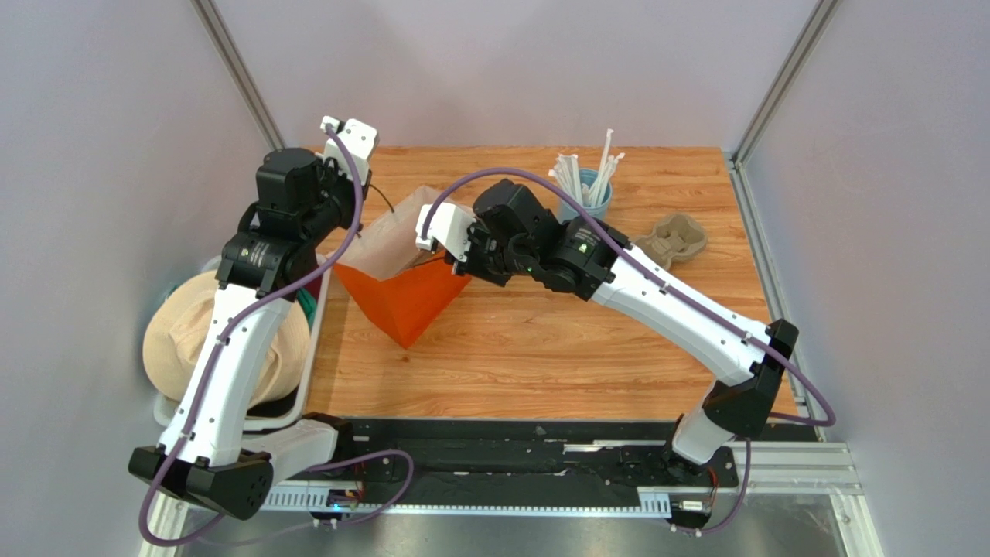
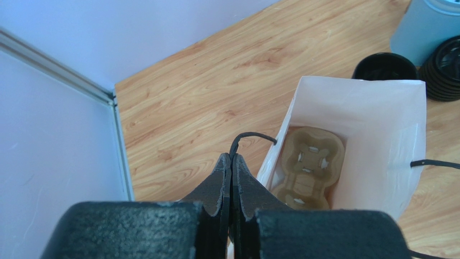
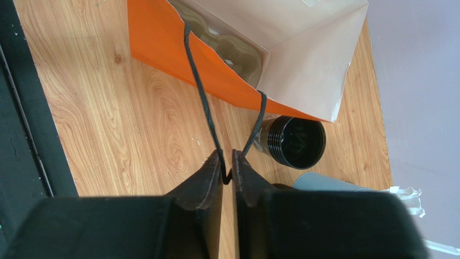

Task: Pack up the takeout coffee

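The takeout coffee is a small dark round cup standing on the wood just to the right of the bag; it also shows as a dark rim past the bag's far edge. The top view hides it behind my right arm. An orange paper bag with a white inside stands open between my arms. My left gripper is shut on one black cord handle. My right gripper has its jaws a sliver apart, with the other cord handle hanging loose in the gap.
A moulded cardboard cup tray lies on the bag's floor, and another sits at the back right. A pale blue cup of white straws stands near the back wall, with a stack of black lids beside it. A beige hat lies off the table's left edge.
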`<action>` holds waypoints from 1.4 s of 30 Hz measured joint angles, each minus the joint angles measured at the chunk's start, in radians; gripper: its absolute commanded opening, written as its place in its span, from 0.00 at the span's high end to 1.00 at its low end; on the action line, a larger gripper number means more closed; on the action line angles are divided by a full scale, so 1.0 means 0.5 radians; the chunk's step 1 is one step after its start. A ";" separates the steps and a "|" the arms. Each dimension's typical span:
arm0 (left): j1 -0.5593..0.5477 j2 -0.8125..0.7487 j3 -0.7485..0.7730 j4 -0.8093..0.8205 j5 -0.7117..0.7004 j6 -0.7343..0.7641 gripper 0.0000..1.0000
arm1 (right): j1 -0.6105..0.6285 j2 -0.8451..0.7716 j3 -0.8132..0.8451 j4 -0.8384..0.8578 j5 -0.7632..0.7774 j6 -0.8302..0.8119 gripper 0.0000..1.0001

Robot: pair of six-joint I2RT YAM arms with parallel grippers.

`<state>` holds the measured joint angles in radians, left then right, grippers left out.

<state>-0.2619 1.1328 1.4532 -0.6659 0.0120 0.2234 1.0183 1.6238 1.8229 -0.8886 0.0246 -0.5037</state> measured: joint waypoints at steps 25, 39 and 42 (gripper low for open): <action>0.118 0.162 0.053 0.127 -0.357 -0.046 1.00 | -0.131 -0.142 0.134 -0.027 -0.013 0.101 0.18; 0.172 0.534 0.370 0.225 -0.355 -0.039 1.00 | -0.285 -0.275 -0.039 -0.004 -0.076 0.170 0.19; 0.223 0.660 0.491 0.253 -0.346 -0.039 1.00 | -0.291 -0.282 -0.052 0.002 -0.082 0.179 0.19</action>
<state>-0.1505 1.4628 1.6989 -0.5396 -0.1608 0.2039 0.8730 1.4830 1.7969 -0.8879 -0.0166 -0.4141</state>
